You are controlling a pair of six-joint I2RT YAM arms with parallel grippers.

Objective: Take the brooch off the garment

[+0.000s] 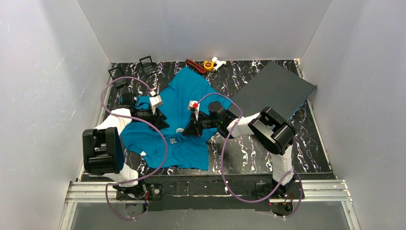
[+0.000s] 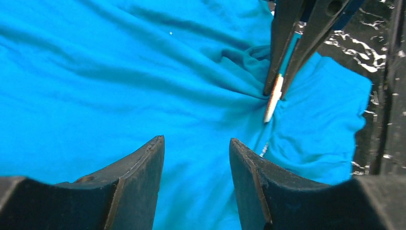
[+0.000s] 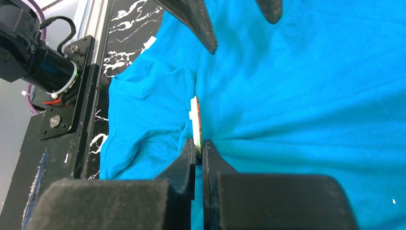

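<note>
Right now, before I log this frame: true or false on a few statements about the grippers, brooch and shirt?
1. The jaws of the right gripper are shut on the brooch. True.
2. The jaws of the left gripper are clamped on the garment. False: they are open, gripping nothing.
3. The garment's cloth puckers toward the brooch. True.
4. The dark grey board lies on top of the garment. False: it lies off to the garment's right.
</note>
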